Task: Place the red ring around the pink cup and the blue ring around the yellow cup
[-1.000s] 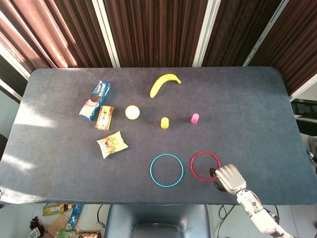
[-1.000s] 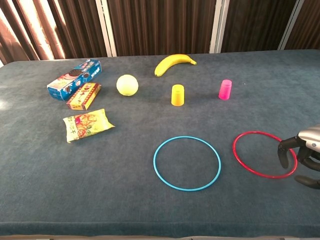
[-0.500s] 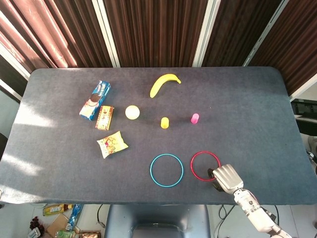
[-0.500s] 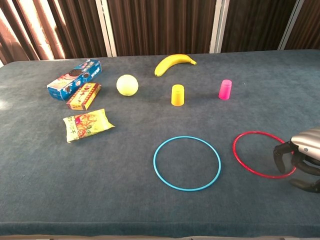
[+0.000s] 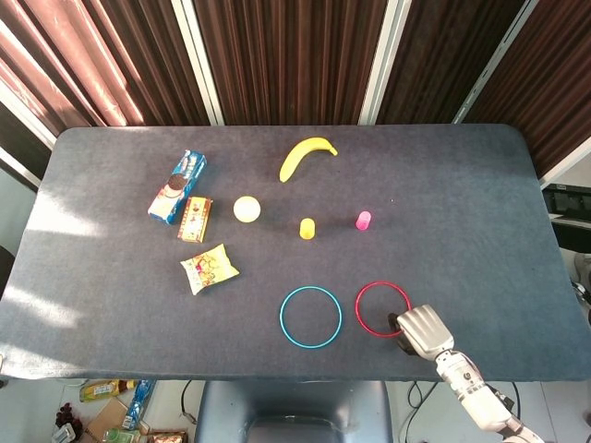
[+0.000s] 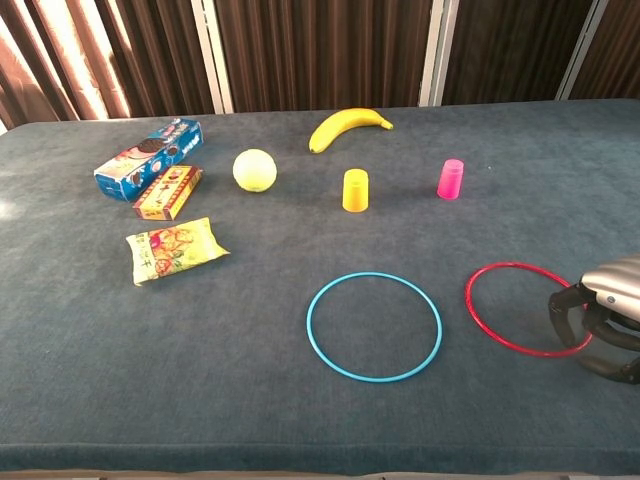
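**Right robot hand closing in on the red ring**

The right robot hand (image 6: 600,318) is reaching in at the near right edge of the counter (image 5: 462,185), its fingers (image 6: 560,312) curling down over the right-hand rim of the red ring (image 6: 522,308). In the chest view the fingertips are sitting at or on the ring's wire, with the thumb lower down on the outside — a pinch in the making, it seems — but whether the ring is actually gripped, I cannot tell; the ring is lying flat on the cloth, not lifted. The left robot hand is not showing in either view.

The red ring is resting at the front right, just beside the blue ring (image 6: 374,326), the two apart and neither around anything yet. The pink cup (image 6: 451,178) is standing upright further back, roughly in line with the red ring, so a lift and a carry away from the robot should be what brings the ring over it. The yellow cup (image 6: 355,189) is standing upright to its left, behind the blue ring.

Taking the ring by its near rim is probably leaving the open middle free to drop over the cup. The ring is thin and lying tight to the cloth — a slip looks likely.

Off to the left are lying a banana (image 6: 346,127), a pale ball (image 6: 254,169), a blue biscuit box (image 6: 148,158), a small red-and-yellow box (image 6: 166,191) and a yellow snack packet (image 6: 173,249), all well clear of the route.
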{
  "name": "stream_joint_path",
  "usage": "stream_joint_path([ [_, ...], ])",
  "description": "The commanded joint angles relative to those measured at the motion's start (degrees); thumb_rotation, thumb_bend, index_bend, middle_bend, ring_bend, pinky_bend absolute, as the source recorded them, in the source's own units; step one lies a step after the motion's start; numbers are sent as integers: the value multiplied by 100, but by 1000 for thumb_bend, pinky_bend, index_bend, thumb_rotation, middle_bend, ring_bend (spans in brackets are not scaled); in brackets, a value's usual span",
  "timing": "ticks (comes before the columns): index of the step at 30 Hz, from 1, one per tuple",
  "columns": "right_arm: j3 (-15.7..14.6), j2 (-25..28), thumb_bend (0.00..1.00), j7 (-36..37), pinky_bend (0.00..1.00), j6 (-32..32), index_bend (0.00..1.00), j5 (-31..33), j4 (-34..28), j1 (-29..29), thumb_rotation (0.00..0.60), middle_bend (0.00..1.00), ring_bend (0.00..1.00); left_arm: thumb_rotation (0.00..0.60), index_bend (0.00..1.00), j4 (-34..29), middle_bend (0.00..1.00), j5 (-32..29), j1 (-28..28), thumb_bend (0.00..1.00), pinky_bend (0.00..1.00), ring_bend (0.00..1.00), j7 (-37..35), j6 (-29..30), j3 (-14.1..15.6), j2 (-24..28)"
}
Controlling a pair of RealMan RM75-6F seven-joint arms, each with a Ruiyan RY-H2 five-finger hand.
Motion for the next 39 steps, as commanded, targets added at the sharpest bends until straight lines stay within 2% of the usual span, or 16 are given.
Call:
stream_joint_path([
  [1, -8, -5, 450, -6, 1000, 0, 660, 10, 11, 2, 600, 995, 1000, 600, 17, 4, 0, 0, 2, 421, 131, 0, -1, 1, 0, -2],
  [11, -24, -26, 491, -34, 1000, 48, 715, 45, 56, 0, 600, 998, 1000, 600, 18, 15, 0, 6, 3, 420, 132, 0, -2, -12, 6, -8],
  [24, 48, -44, 543, 4, 1000, 195, 860, 58, 35, 10, 600, 999, 1000, 600, 18, 23, 0, 8, 3, 419, 133, 0, -2, -38, 16, -14],
  [31, 381, -77, 547, 138, 1000, 307, 906, 65, -103, 207, 600, 999, 1000, 600, 18, 5, 0, 33, -3, 420, 132, 0, 35, -38, 24, -12],
  [35, 786, -211, 549, 186, 1000, 127, 915, 304, -57, 513, 600, 998, 1000, 600, 18, -6, 0, 43, -1, 420, 132, 0, 60, -35, 32, -10],
  [39, 1181, -482, 549, 137, 1000, -178, 915, 632, 286, 893, 600, 999, 1000, 600, 18, -13, 0, 43, -4, 420, 132, 0, 78, -46, 36, -9],
])
